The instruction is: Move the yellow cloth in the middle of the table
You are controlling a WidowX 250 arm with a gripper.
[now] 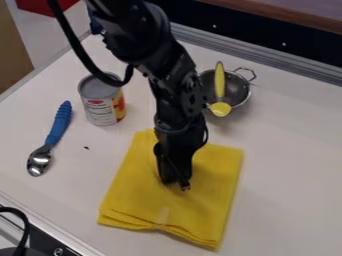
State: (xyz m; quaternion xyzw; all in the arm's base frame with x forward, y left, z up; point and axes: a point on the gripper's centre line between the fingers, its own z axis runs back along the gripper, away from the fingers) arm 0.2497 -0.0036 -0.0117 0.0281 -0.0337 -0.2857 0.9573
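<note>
The gripper [176,184] hangs down over the middle of the yellow cloth [207,200], its lower end at or just above the fabric; whether it touches is hard to tell. Folded into a flat, layered rectangle, the cloth lies at the lower centre of the white table [287,165]. The arm covers part of the cloth's upper half.
A can [100,105] stands left of the arm, with a blue-handled spoon [50,142] farther left. Right of the arm, near the back, sits a metal strainer [237,90] holding a yellow utensil [220,82]. A metal rail [267,57] borders the back.
</note>
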